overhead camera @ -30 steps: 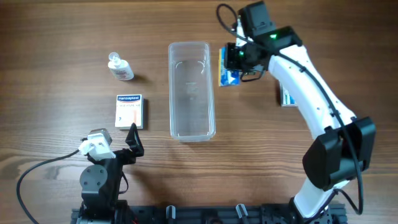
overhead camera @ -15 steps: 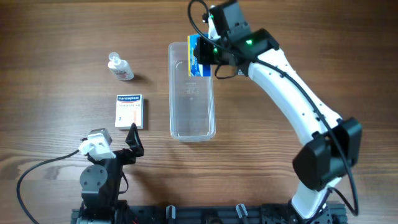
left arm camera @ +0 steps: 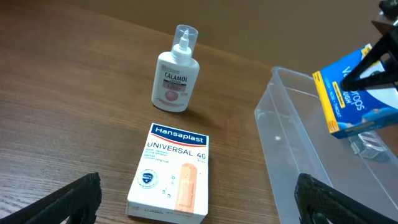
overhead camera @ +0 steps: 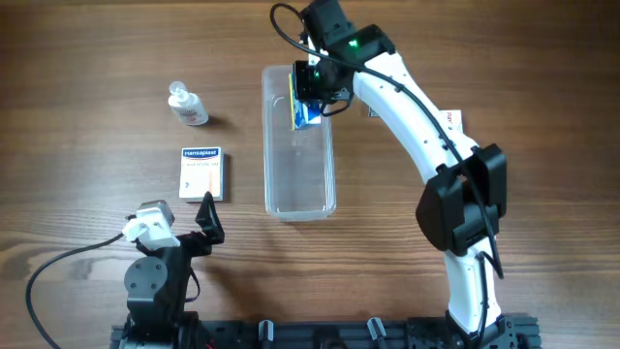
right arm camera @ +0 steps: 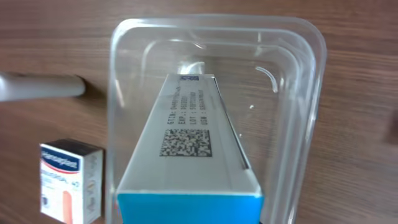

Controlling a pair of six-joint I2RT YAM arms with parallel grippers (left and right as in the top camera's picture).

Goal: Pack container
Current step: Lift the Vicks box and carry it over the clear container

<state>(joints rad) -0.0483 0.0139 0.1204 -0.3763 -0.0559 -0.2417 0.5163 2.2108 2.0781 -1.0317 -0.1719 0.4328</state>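
The container is a long clear tub lying lengthwise mid-table, also in the left wrist view and the right wrist view. My right gripper is shut on a blue and white box, holding it over the tub's far end. That box is at the lower middle of the right wrist view and hides the fingers; it shows at the right of the left wrist view. My left gripper is open near the table's front left, with nothing between its fingers.
A white Hansaplast box lies left of the tub, just ahead of the left gripper. A small Calamol bottle sits farther back. A small white box shows beside the right arm.
The right arm has swung left with the blue box, from beside the tub's right side to over its far end. The left arm has not moved.
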